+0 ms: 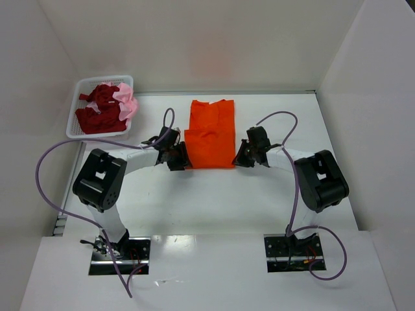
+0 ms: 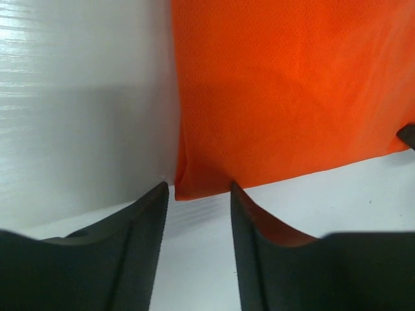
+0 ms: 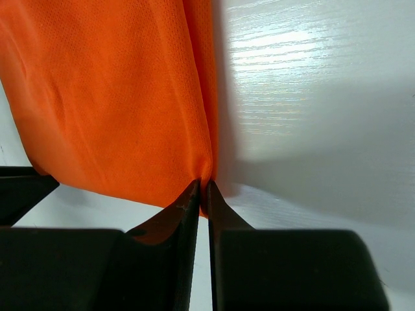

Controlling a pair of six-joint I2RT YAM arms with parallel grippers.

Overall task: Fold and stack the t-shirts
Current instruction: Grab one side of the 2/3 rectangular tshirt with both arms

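The bright orange t-shirt [image 1: 211, 133] lies partly folded on the white table, a long strip running away from the arms. My left gripper [image 1: 178, 157] is at its near left corner, jaws open, with the corner of the orange t-shirt [image 2: 194, 184] just at the fingertips and not pinched. My right gripper [image 1: 243, 155] is at the near right corner, shut on the edge of the orange t-shirt [image 3: 194, 155]. A dark red t-shirt [image 1: 98, 113] and a pale pink t-shirt [image 1: 127, 101] lie crumpled in the basket.
The white mesh basket [image 1: 76, 103] stands at the back left of the table. White walls close in the left, back and right sides. Purple cables loop off both arms.
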